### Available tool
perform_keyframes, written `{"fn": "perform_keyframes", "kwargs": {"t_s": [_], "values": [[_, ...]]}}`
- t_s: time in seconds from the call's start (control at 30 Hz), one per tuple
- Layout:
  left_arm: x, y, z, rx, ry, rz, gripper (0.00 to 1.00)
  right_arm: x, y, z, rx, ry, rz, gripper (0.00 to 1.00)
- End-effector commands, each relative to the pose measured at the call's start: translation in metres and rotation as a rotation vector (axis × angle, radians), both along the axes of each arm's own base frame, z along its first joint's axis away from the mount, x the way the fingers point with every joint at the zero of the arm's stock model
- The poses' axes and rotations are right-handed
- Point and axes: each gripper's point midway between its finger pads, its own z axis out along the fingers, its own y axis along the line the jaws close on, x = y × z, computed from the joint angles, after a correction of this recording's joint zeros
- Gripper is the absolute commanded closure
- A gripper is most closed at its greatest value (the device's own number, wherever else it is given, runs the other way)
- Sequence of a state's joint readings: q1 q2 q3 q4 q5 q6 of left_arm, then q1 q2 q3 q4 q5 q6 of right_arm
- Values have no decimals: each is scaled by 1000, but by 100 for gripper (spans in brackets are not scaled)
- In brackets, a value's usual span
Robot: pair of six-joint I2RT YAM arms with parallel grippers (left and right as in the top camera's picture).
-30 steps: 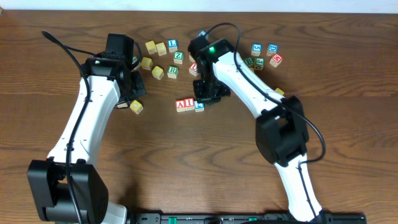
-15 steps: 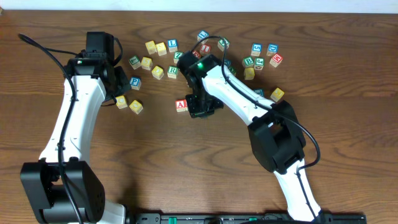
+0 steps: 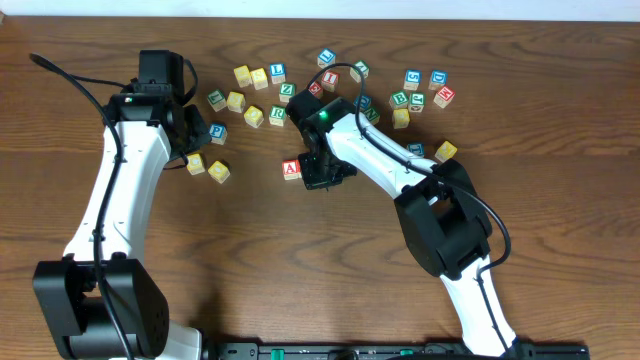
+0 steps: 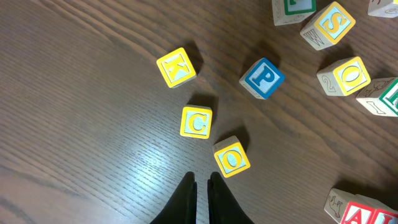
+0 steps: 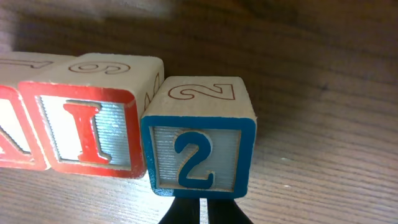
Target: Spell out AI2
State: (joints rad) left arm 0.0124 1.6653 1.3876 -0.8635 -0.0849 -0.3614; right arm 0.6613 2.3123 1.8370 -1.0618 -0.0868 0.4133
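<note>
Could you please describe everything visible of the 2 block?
The 2 block is a pale wooden cube. The face toward the right wrist camera has a blue border and a blue 2 on a ribbed pale ground; the adjoining face above is bare wood with a thin outlined 2. It rests on the dark wood table, tight beside the red I block, slightly nearer the camera. The fingers of the right gripper reach its lower edge.

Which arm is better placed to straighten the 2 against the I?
Right: the right gripper sits at the 2, beside the I. The left gripper is away from them, over the C and O.
</note>
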Motion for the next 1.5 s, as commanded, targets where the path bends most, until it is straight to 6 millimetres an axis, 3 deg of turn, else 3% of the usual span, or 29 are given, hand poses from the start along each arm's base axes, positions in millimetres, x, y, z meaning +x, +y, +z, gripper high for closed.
{"fn": "perform_keyframes", "kwargs": {"t_s": [0.0,0.87,1.0,1.17,1.27,1.47], "values": [[-1,4,-1,18,6,-6,92,-1,0,-1,-18,-17,-3,99],[-1,4,-1,17,6,-6,92,0,7,4,11,-24,4,99],[-1,3,-1,15,6,-9,92,3,8,27,45,-54,4,99],[-1,-20,-4,-100,9,-54,92,18,-5,82,89,-164,-23,99],[-6,-33,-12,-147,29,-51,92,31,-19,101,96,-216,-60,96],[-15,-60,-37,-168,57,-76,92,47,-44,88,80,-191,-123,96]]}}
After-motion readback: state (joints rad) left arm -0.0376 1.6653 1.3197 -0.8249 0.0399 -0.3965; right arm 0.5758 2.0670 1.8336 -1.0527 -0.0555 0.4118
